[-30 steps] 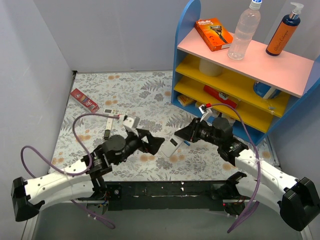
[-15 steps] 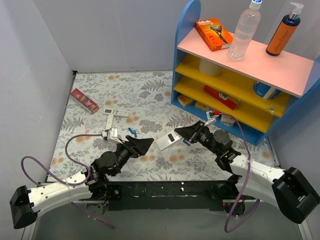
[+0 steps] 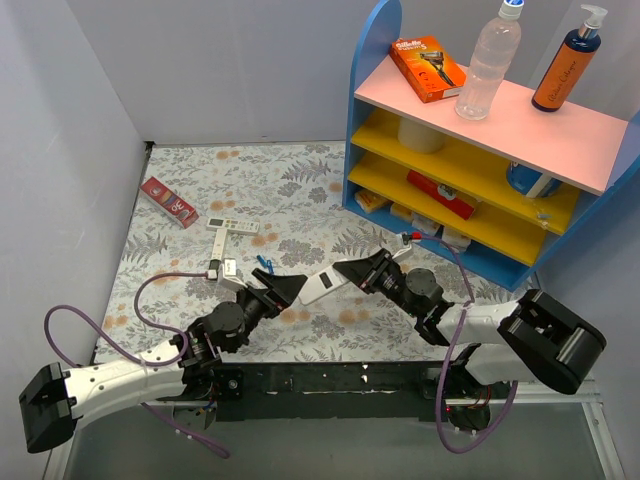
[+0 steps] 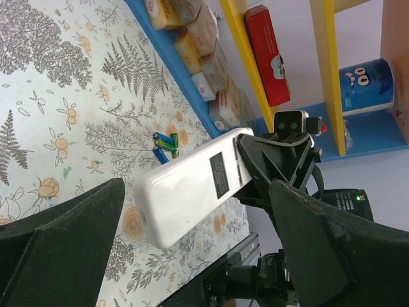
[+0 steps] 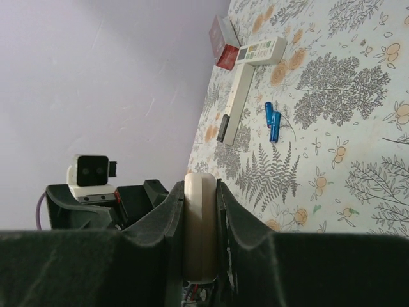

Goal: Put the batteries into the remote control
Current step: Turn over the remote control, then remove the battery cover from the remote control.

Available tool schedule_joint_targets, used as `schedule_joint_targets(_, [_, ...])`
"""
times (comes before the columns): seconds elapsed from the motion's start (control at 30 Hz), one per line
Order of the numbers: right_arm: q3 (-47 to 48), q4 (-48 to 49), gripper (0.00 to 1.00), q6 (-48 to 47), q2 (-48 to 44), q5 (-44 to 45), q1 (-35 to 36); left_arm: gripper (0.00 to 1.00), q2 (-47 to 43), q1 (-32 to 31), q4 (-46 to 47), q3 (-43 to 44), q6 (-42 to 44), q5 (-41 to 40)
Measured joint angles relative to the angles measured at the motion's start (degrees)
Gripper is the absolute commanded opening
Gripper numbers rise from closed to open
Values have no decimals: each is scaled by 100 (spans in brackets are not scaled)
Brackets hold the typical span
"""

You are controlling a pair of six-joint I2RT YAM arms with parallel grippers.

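The right pincer [image 3: 352, 272] is clenching the remote control [image 3: 322, 286] above the tabletop [image 3: 300, 190]. The left pincer [image 3: 292, 290] is gaping, released, at the remote's free end. The batteries [image 3: 264, 264] are lying at its ten o'clock. The shelf unit [image 3: 560, 135] at two o'clock is holding a red box [image 3: 440, 195].

White remote control [image 4: 192, 185] tilted aloft; batteries [image 4: 165, 144] seemingly loose.

White left arm [image 3: 110, 375] and right arm [image 3: 480, 322] stretch low toward frame centre. Left pincer [image 3: 295, 286]: jaws spread wide, empty. Right pincer [image 3: 345, 272]: jaws clamped on slim white rectangular remote control [image 3: 320, 286].
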Motion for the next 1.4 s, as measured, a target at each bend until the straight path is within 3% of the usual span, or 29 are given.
schedule_joint_targets(0.3, [0,761,1,656,415,118,61,98,177,0,883,-588,-306,-46])
schedule_joint_targets(0.5, [0,861,1,953,514,116,107,85,170,0,1847,-592,-164,52])
schedule_joint_targets(0.73, [2,1121,1,1303,903,146,181,78,568,24,2107,-597,-83,131])
schedule_joint_targets(0.93, [2,1134,1,1537,1211,116,197,56,837,35,1847,-603,-319,144])
schedule_joint_targets(1.03, [2,1161,1,1574,1226,105,203,33,901,46,1784,-603,-407,149])
schedule_joint_targets(1.17, [0,1285,1,1617,1276,107,201,14,907,70,1711,-605,-584,105])
schedule_joint_targets(1.3, [-2,1528,13,1816,1510,103,192,0,774,90,1727,-605,-909,13])
schedule_joint_targets(1.4, [0,1703,26,1932,1751,57,195,0,713,90,1517,-605,-1038,-13])
